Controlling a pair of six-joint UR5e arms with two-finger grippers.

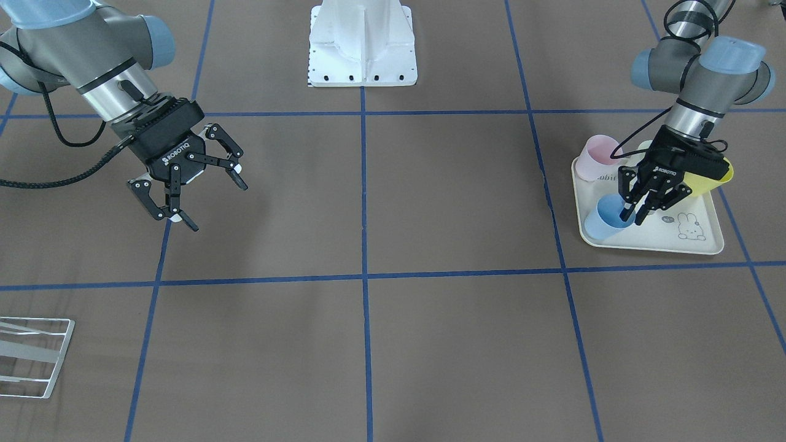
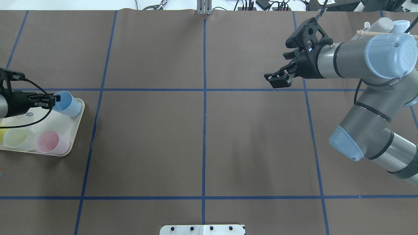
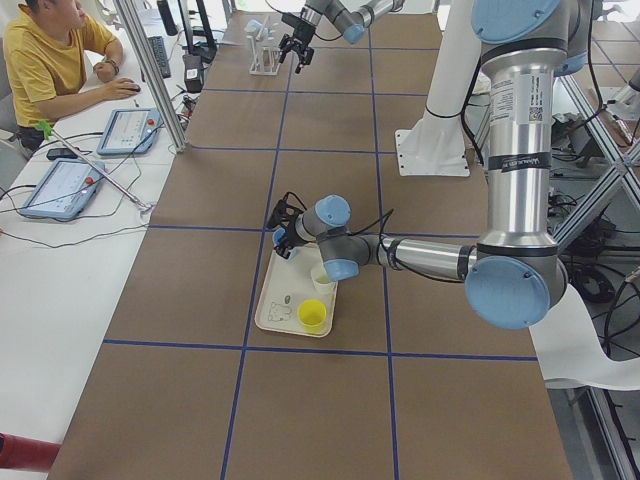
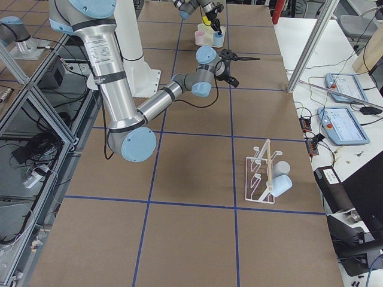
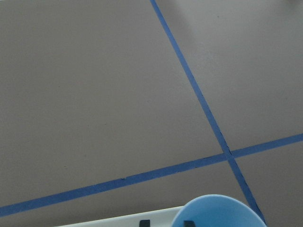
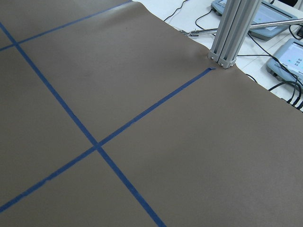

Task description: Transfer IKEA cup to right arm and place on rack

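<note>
Plastic, thin-walled and smooth, is what the blue cup [image 1: 599,228] looks to be made of. I judge it light and stiff enough to lift by its lip, though likely to flex or slip under a hard squeeze. It stands upright at a corner of the cream tray [image 1: 651,245]. The left gripper [image 1: 632,216] comes down on it from above with the wrist pitched steeply and the forearm lying low over the table [image 1: 454,202]. The wrist view shows one of its fingertips [image 5: 144,222] outside the wall and the other inside, so the jaws straddle the rim; whether they pinch yet I cannot tell. A hold on the rim seems the sensible one, since it leaves the tapered body free for the other arm to take. Just beyond, on the same tray, stand a pink cup [image 1: 599,156], a green cup [image 2: 14,137] and a yellow cup [image 1: 712,178]. Well across the table the right gripper [image 1: 219,207] hangs in the air, tilted downward, its jaws spread wide and empty. Farthest off, at that end of the table, sits the white wire rack [image 1: 31,359], already carrying two cups.
</note>
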